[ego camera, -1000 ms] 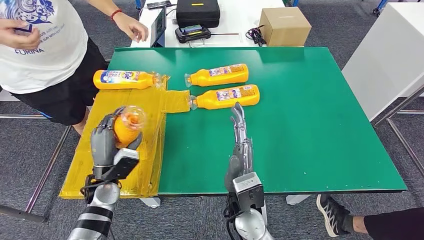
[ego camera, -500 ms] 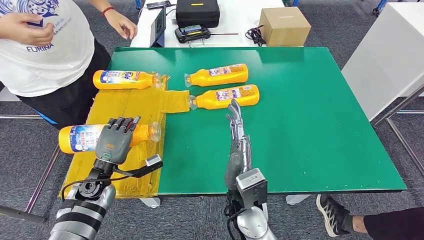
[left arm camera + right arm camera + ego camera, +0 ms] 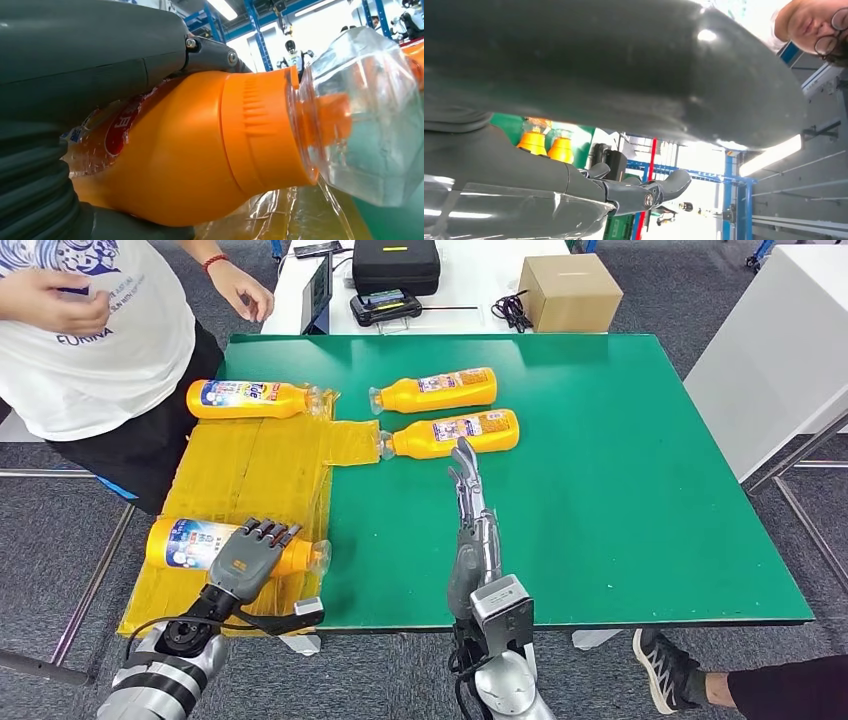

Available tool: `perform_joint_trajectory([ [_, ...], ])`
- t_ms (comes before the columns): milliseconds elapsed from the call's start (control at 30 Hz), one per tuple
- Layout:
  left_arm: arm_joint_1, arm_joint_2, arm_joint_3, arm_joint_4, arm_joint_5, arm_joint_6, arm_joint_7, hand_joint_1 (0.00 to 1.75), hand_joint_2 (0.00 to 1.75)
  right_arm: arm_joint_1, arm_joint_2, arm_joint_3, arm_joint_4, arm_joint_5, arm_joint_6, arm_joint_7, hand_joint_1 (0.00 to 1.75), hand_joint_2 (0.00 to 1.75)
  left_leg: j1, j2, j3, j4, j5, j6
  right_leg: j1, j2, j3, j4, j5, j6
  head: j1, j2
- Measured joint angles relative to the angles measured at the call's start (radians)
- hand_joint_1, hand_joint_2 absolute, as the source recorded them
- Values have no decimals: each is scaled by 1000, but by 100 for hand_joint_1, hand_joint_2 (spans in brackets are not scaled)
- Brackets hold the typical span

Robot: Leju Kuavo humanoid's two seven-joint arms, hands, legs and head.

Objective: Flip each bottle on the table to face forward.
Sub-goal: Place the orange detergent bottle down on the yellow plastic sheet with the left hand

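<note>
Change: since a second ago the left hand [image 3: 248,558] has turned its bottle [image 3: 190,543] from cap-up to lying flat, then lowered it toward 6 o'clock onto the near end of the yellow mat [image 3: 260,455].
Held bottle: lies crosswise at about 8 o'clock of the table, clear cap [image 3: 370,120] toward 3 o'clock, blue-and-white label up; the left wrist view shows its orange shoulder just above the mat.
Left hand: fingers wrapped over the bottle's middle, gripping it.
Right hand [image 3: 470,510]: raised well above the green table [image 3: 620,480], fingers straight and together toward 12 o'clock, holding nothing, fingertips in the head view just short of the nearer centre bottle [image 3: 455,432].
Other bottles: far centre bottle [image 3: 440,390] beyond it; one at 10 o'clock on the mat [image 3: 250,398].
Person: stands at 10 o'clock [image 3: 90,340].
Meaning: this flip looks done bar the release; the two centre bottles probably remain.
</note>
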Motion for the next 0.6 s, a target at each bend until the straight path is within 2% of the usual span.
perform_joint_trajectory([
  [500,-19,5,8,42,5,3,-15,174,175,0,0,0,1,5,11,6,0,0,0,0,1,0,0,0,0,0,2,0,0,0,0,0],
  [533,-21,5,13,47,9,3,-23,165,175,0,0,1,1,6,12,8,0,0,0,0,1,0,0,0,0,0,2,0,0,0,0,0],
  [567,-24,5,18,55,18,3,-34,143,175,0,0,1,2,7,12,9,0,0,0,0,1,0,0,0,0,0,2,0,0,0,0,0],
  [600,-28,5,25,66,31,3,-48,113,175,0,1,2,3,7,13,9,0,0,0,0,2,0,0,0,0,0,2,0,0,0,0,0],
])
